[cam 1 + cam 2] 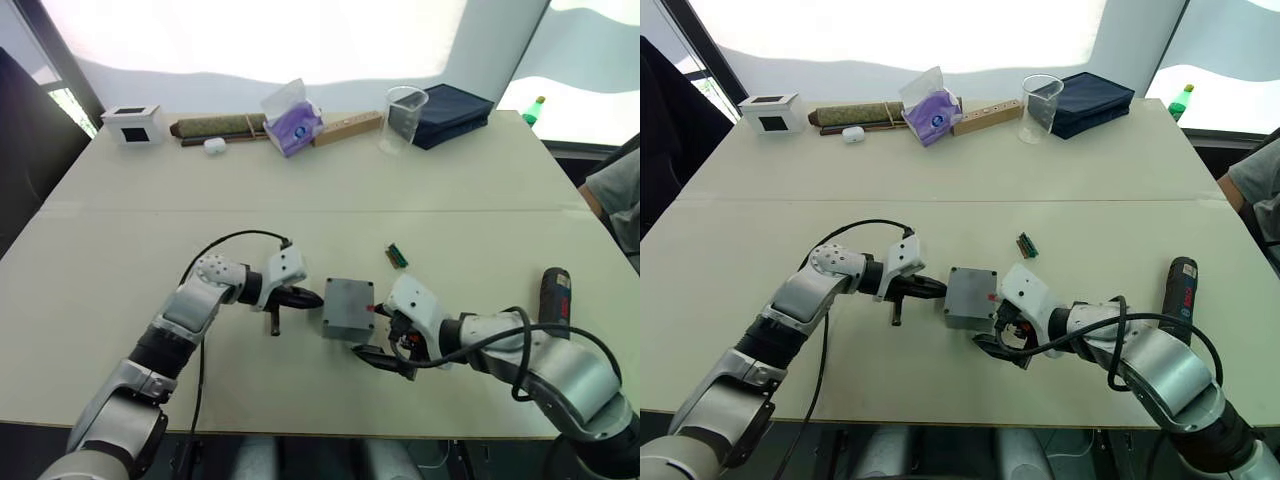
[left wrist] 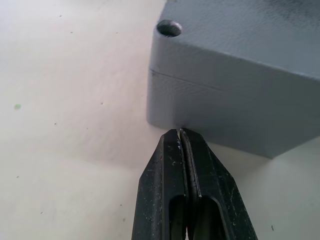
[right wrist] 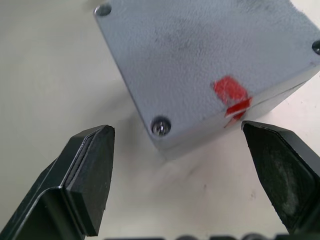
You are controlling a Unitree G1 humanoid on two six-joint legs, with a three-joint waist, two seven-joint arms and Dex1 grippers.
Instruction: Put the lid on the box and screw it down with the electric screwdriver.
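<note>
A pale cream tabletop made of two slabs with a seam across the middle fills the room's foreground, under bright windows. Along its far edge, from the left, stand a white cube with a black window, a rolled greenish mat, a small white case, a clear bag with purple contents, a long wooden stick, a clear plastic beaker, a flat dark blue case and a green bottle.

Nearer, the left pincer lies low on the tabletop, its two black fingers pressed shut on nothing, tips touching the left side wall of the box. The box sits at the middle of the near slab with the lid already on it, a seam showing between them, a screw seated in one corner and a red mark at the right edge. A small green part lies just beyond. The right pincer is spread wide, empty, just beside the box's near right corner. The electric screwdriver lies on the tabletop further right, well apart from the box. A person's grey sleeve shows at the right edge.
</note>
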